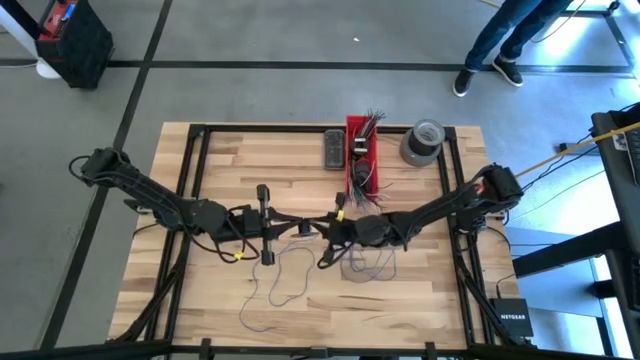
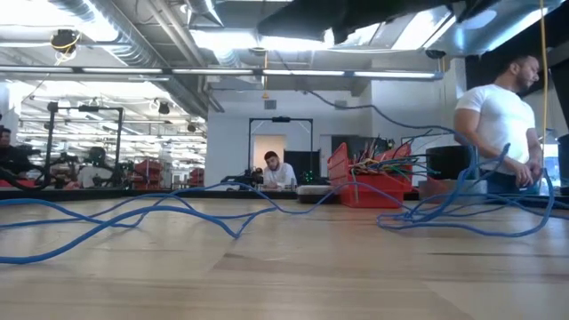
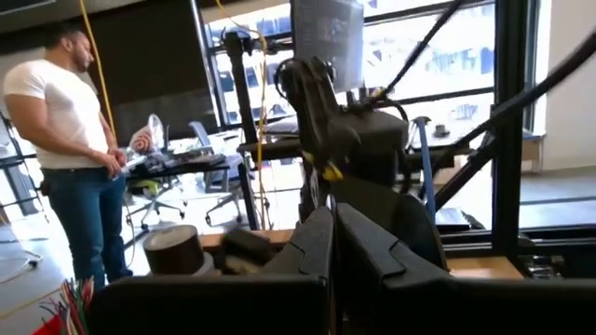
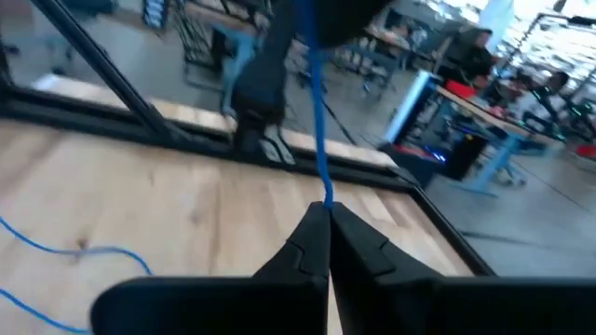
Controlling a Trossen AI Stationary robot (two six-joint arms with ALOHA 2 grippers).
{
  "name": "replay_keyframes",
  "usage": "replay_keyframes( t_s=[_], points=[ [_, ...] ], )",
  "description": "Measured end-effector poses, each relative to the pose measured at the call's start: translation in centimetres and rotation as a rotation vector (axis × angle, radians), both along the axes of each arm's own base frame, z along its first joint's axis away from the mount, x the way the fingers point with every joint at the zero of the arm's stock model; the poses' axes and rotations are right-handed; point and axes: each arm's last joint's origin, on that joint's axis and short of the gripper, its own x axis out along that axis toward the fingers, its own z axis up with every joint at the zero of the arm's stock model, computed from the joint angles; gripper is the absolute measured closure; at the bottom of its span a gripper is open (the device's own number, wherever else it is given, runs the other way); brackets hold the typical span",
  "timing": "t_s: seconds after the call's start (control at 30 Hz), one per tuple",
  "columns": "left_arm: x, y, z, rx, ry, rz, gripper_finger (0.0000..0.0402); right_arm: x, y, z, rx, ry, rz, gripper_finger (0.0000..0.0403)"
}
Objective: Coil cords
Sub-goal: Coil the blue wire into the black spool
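Observation:
My right gripper (image 1: 323, 232) (image 4: 328, 212) and my left gripper (image 1: 297, 228) (image 3: 332, 220) are above the middle of the table, the left one higher, both with fingers shut. A thin blue cord (image 4: 318, 140) runs straight from my right fingertips up to the dark left gripper above. More of the thin cords lie in loose loops on the wood below: one set (image 1: 285, 278) under the left gripper, another (image 1: 372, 262) under the right arm. In the low view the blue cords (image 2: 178, 213) rest in slack curves on the tabletop. My right gripper pinches the blue cord (image 4: 325, 197) at the very tips of its two fingers, coming level from the table's right. The cord leaves the tips in a straight, taut line, lifted clear of the table. My left gripper is shut on the other end of that taut stretch, coming level from the table's left. Its own fingers (image 3: 312, 242) hide the place of contact.
A red bin (image 1: 363, 150) of short coloured wire ends stands at the far middle, with a black block (image 1: 334, 149) on its left and a grey tape roll (image 1: 422, 141) on its right. A person (image 2: 498, 124) stands beyond the far edge.

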Motion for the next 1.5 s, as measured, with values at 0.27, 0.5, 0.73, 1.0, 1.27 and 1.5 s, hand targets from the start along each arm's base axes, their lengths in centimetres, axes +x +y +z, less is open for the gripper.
replay_keyframes(
  t_s=[0.27, 0.5, 0.73, 1.0, 1.27, 1.5],
  points=[
    [0.3, 0.9, 0.1, 0.029, -0.009, 0.043, 0.0400, 1.6, 0.6, 0.6, 0.089, -0.162, 0.055, 0.0400],
    [0.1, 0.7, 0.1, 0.067, 0.012, 0.102, 0.0400, 2.1, 1.5, 1.1, 0.038, 0.042, 0.047, 0.0350],
    [-0.3, 0.6, 0.0, 0.073, 0.048, 0.284, 0.0400, -0.4, 4.5, 4.9, -0.168, 0.360, -0.045, 0.0251],
    [-0.4, 0.6, 0.0, 0.063, 0.053, 0.321, 0.0400, -4.1, 6.8, 7.8, -0.316, 0.468, -0.334, 0.0226],
    [-0.4, 0.6, 0.0, 0.055, 0.050, 0.316, 0.0400, -5.1, 5.9, 3.0, -0.108, 0.426, -0.434, 0.0226],
    [-0.4, 0.6, 0.0, 0.056, 0.051, 0.315, 0.0400, -4.2, 4.1, -1.0, 0.091, 0.332, -0.411, 0.0226]
  ],
)
